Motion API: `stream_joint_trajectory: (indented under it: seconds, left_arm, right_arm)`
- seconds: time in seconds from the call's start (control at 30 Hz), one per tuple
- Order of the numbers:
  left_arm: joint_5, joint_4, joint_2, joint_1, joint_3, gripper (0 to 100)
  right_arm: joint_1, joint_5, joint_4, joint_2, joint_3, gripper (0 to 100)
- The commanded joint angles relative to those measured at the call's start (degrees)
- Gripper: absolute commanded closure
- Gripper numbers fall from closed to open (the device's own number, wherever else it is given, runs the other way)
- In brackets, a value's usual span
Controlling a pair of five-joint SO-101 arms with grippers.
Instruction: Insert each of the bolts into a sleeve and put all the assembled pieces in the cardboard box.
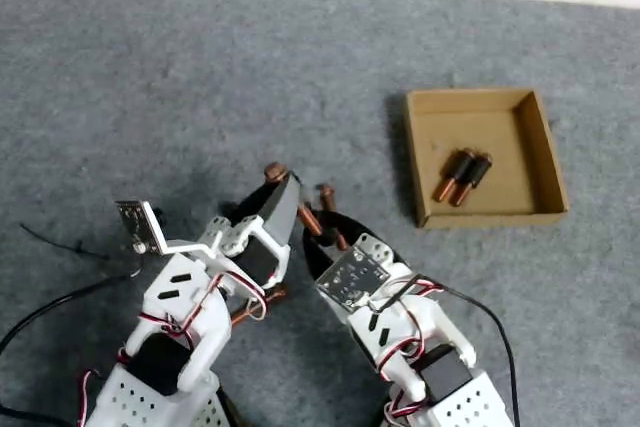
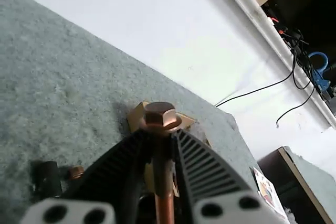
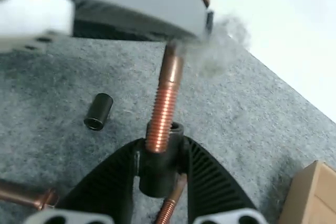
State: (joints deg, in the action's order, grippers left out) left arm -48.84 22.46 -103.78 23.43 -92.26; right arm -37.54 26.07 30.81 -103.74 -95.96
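In the cardboard box [image 1: 482, 133], two assembled pieces [image 1: 462, 177], left hand [image 2: 160, 136] clamped on bolt [image 2: 161, 118], right hand [image 3: 160, 151] gripping sleeve [image 3: 157, 174].

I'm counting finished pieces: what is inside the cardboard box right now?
Two assembled pieces lie side by side on the floor of the cardboard box, copper bolt ends sticking out of black sleeves. The bolt parts within the sleeves are covered.

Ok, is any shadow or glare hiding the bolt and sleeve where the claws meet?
High view: even light; a soft shadow darkens the carpet near the held bolt. Left wrist view: washed-out white wall behind, yet the bolt head stands out. Right wrist view: glare only on the far wall; bolt threads and sleeve evenly lit.
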Motion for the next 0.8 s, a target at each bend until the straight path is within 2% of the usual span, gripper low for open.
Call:
stream_joint_trajectory:
  seconds: [0.0, 0.13, 0.33, 0.77]
  left_arm:
    - [0.26, -2.02, -1.01, -1.36, 0.92, 99]
    - [0.09, -7.03, -0.92, -5.32, 0.57, 99]
    - [1.76, -11.69, -0.92, -2.33, -4.97, 99]
    - [2.99, -6.68, -0.92, 0.57, -4.97, 99]
  right_arm:
    - [0.48, 0.62, -0.84, -1.10, -6.55, 99.3]
    - [0.48, 0.53, -0.84, -1.10, -6.55, 99.3]
    - [0.48, 0.53, -0.75, -1.10, -6.55, 99.3]
    - [0.57, 0.53, -0.75, -1.10, -6.55, 99.3]
